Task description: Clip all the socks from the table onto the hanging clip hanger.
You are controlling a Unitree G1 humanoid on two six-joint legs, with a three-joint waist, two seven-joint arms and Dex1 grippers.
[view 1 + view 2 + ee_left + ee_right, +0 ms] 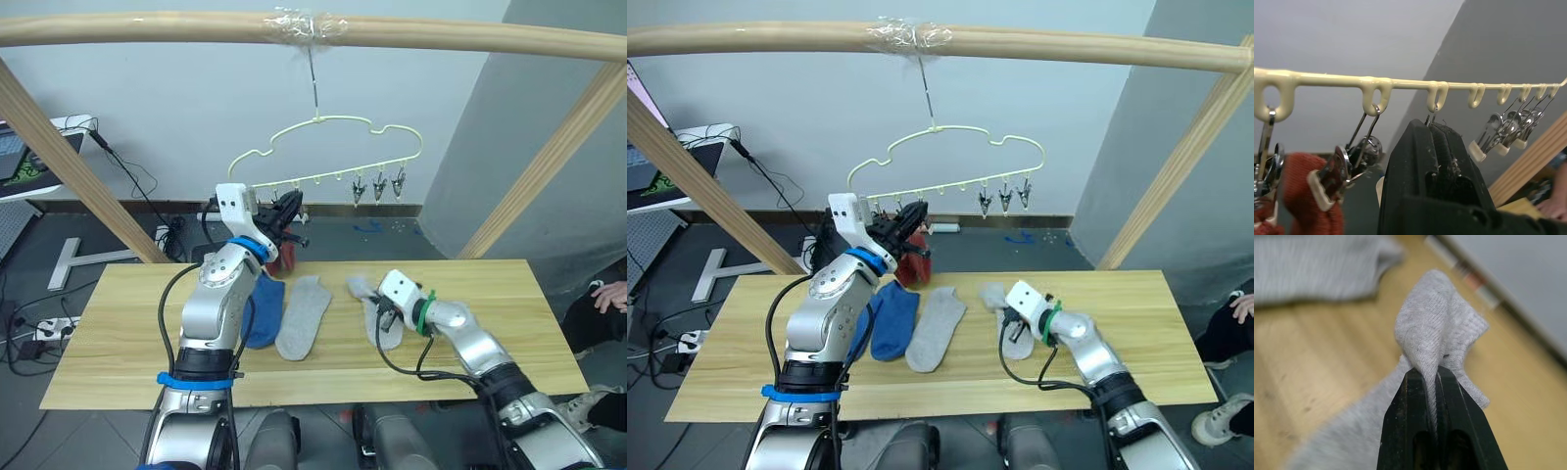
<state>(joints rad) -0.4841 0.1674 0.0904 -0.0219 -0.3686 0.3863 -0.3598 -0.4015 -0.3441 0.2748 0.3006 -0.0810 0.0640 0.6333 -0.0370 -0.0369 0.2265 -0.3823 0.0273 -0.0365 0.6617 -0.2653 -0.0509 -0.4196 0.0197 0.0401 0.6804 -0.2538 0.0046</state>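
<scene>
While the right gripper point(1432, 374) pinches a fold of a light grey sock point(377, 311) just right of centre in the head views, the left gripper point(288, 217) is raised to the clip hanger point(328, 157) in the upper middle of the frame. The hanger's hook hangs on a thin wire from a taped spot on the round wooden pole point(147, 29) that runs across the top. In the right wrist view the two black fingers are pressed narrowly together on the pinched fabric, with the rest of that sock lying on the table point(127, 333). In the left wrist view the left gripper's fingers point(1420, 161) are closed together at the third loop of the hanger's lower bar, reaching a clip point(1430, 116) that hangs there; whether they grip the clip cannot be told. Beside them, at lower left of that view, a rust red sock point(1303, 196) hangs from neighbouring clips. Three more clips point(378, 186) dangle bare at the hanger's right end. On the table, left of centre, a blue sock point(263, 308) and a second light grey sock point(304, 315) lie flat side by side, touching.
</scene>
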